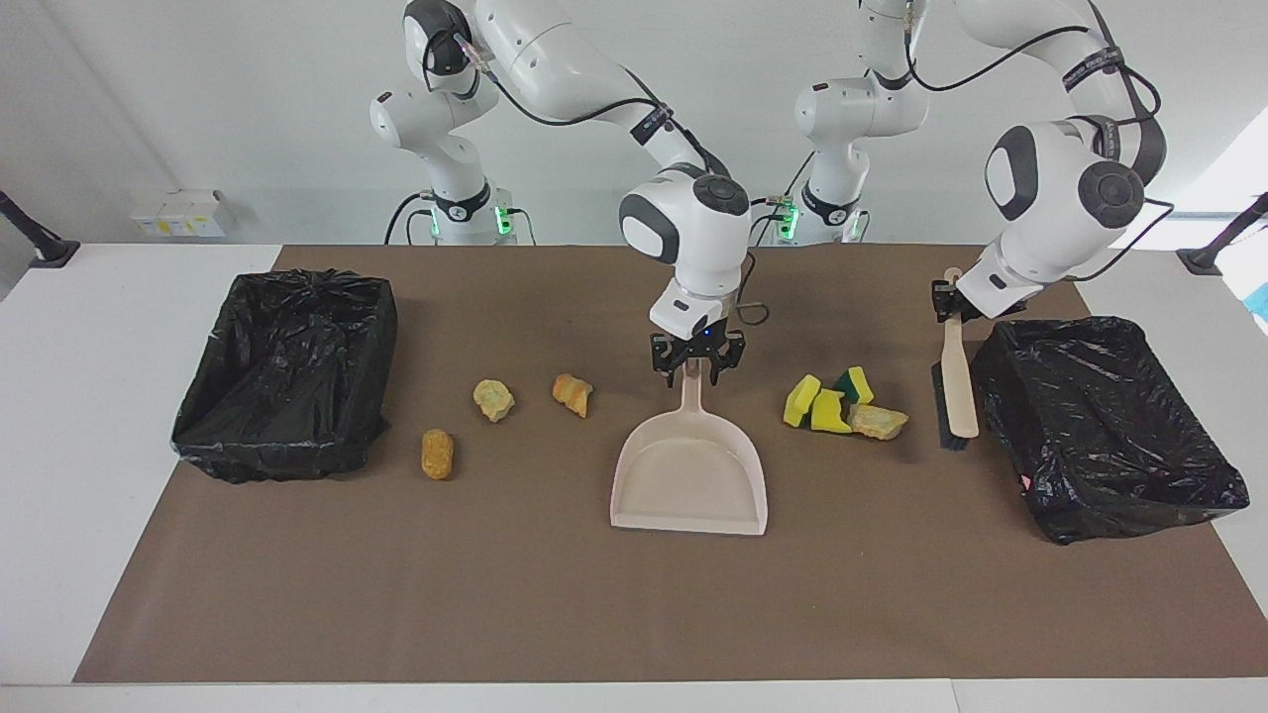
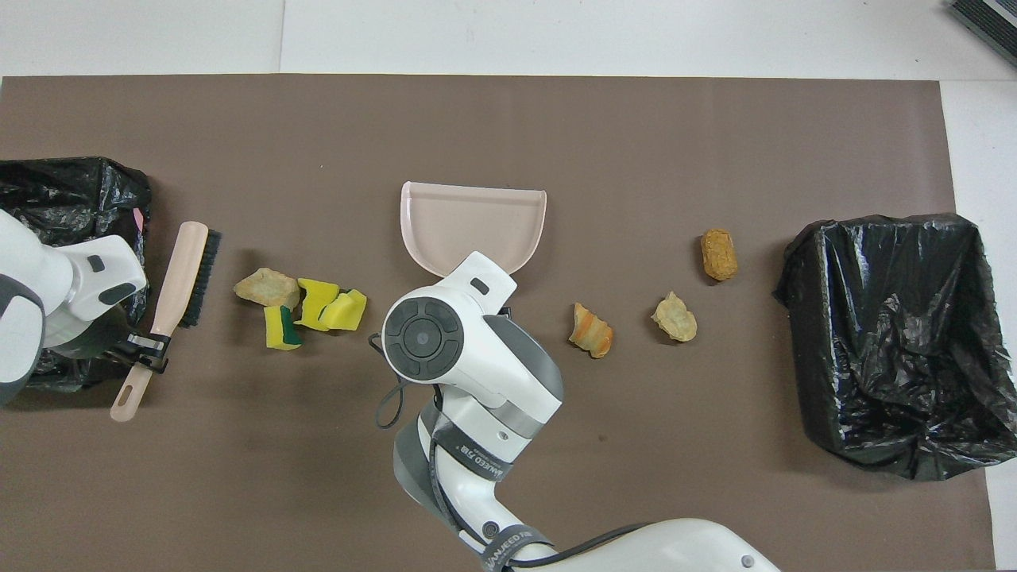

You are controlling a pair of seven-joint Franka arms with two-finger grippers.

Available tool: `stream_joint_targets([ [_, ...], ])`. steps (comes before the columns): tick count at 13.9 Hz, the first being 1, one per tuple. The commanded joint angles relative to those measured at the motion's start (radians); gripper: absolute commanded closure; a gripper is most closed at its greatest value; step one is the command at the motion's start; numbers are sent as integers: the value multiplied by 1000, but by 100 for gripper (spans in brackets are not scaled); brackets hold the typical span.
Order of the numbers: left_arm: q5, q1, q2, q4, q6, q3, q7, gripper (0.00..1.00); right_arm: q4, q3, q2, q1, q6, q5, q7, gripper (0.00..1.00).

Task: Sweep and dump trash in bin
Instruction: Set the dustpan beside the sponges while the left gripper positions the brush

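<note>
Bins at both ends — dustpan (flat) mid-table

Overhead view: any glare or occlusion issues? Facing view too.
Overhead view: the right arm's wrist housing hides the right gripper and the dustpan handle; specular glints on the bin liner at the right arm's end. Facing view: even light, soft shadows, right gripper at the handle in plain sight; left gripper and brush unobstructed.
</note>
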Motion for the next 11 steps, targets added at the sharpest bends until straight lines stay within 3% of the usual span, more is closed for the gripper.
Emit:
stream_joint_targets([
  [1, -29, -16, -7, -66, 83, 7, -41, 100, 21, -4, 6, 2, -7, -29, 20, 87],
  [3, -48, -24, -1, -98, 142, 5, -77, 100, 24, -5, -9, -16, -13, -30, 6, 92],
  [4, -49, -41, 1, -104, 148, 5, -80, 100, 21, -4, -23, -26, -21, -29, -3, 100],
  [7, -51, -88, -11, -124, 135, 5, -90, 100, 9, -5, -63, -39, -29, -18, -15, 100],
  [11, -94, -183, -39, -152, 61, 4, -165, 100, -51, -4, -141, -113, -74, -6, -375, 100],
])
